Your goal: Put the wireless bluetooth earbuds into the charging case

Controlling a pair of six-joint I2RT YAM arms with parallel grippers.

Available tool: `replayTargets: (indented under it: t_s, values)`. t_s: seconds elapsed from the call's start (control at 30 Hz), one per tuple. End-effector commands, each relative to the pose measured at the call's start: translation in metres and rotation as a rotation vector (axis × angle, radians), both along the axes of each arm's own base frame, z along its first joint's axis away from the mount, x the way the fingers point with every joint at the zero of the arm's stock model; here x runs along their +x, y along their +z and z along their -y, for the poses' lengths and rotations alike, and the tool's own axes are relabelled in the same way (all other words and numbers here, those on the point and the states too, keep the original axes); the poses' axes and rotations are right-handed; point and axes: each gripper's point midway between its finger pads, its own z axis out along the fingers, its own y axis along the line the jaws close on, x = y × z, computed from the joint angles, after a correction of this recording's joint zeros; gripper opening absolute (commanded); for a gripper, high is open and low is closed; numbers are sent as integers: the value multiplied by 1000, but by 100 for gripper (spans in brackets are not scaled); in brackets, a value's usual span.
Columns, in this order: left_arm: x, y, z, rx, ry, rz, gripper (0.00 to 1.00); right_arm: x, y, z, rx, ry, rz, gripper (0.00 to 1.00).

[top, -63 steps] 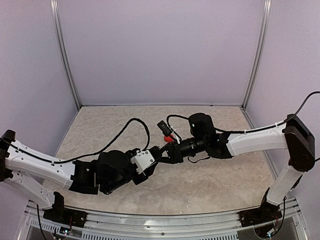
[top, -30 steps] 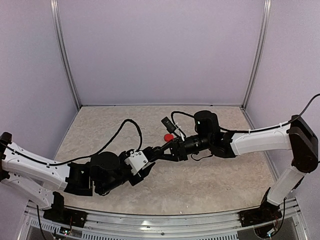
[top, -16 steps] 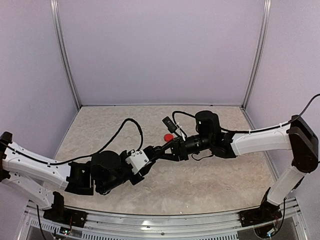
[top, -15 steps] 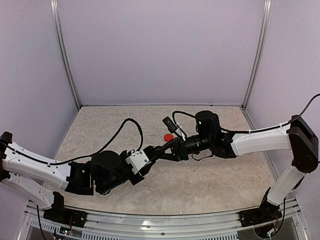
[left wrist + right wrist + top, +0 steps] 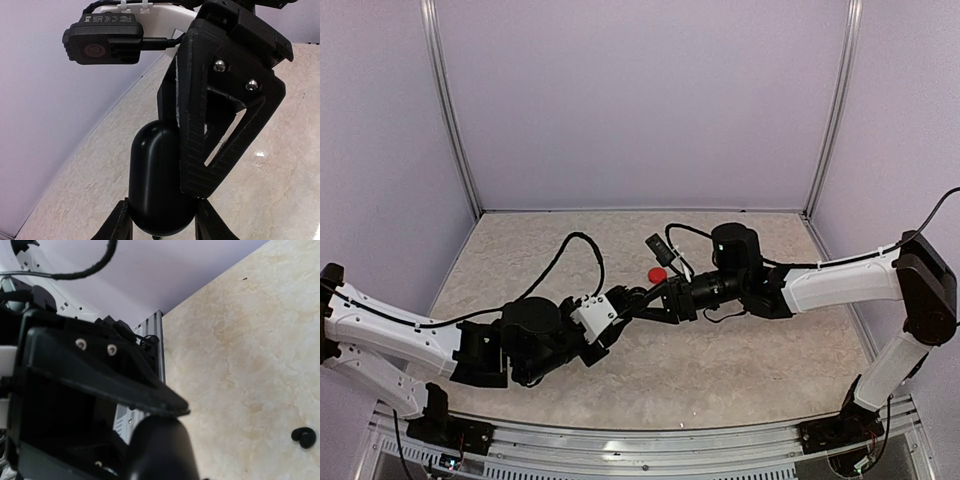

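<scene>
A robotics lab test cell — left arm (image 5: 395, 335) and right arm (image 5: 835, 280) bolted by an aluminium rail (image 5: 650, 445) at a marble-patterned table (image 5: 750, 365), boxed in by plain lilac panels (image 5: 640, 100) on metal posts (image 5: 453, 110).

Overhead view: a fixed camera above and behind the arm bases looks down and forward across the marbled surface (image 5: 740, 380) to the back wall (image 5: 640, 100). It sits far enough off to take in nearly all of the left arm (image 5: 390, 335) and right arm (image 5: 840, 282).

Left wrist view: very close, facing the black charging case (image 5: 155, 185), with the right arm's wrist camera (image 5: 102, 40) above it.

Right wrist view: equally close, facing back toward the left arm and the near rail (image 5: 156, 340).

All three views share the spot mid-surface where the arms meet.
</scene>
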Motion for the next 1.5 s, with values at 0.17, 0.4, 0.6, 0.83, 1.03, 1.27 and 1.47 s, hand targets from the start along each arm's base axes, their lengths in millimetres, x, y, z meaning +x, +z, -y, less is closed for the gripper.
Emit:
replayTargets:
  t_s: [0.17, 0.4, 0.6, 0.83, 1.03, 1.27, 1.47]
  values:
    - [1, 23, 5, -74, -10, 5, 30, -1, 6, 0, 20, -9, 17, 31]
    - [-3, 20, 7, -62, -28, 4, 49, -1, 9, 2, 29, -11, 42, 17]
    - [-12, 29, 5, -159, -73, -29, 64, 0, 17, 8, 22, -27, 163, 14]
    - [-26, 64, -3, -360, -213, -85, 65, -3, 24, 18, 5, -27, 313, 14]
    - [-17, 74, -3, -417, -205, -107, 63, -10, 31, 25, 7, -8, 398, 13]
    - [-14, 73, 13, -393, -226, -112, 62, -19, 31, 23, 2, 16, 428, 12]
    - [-3, 72, 16, -386, -192, -116, 60, -27, 31, 24, 1, 33, 463, 10]
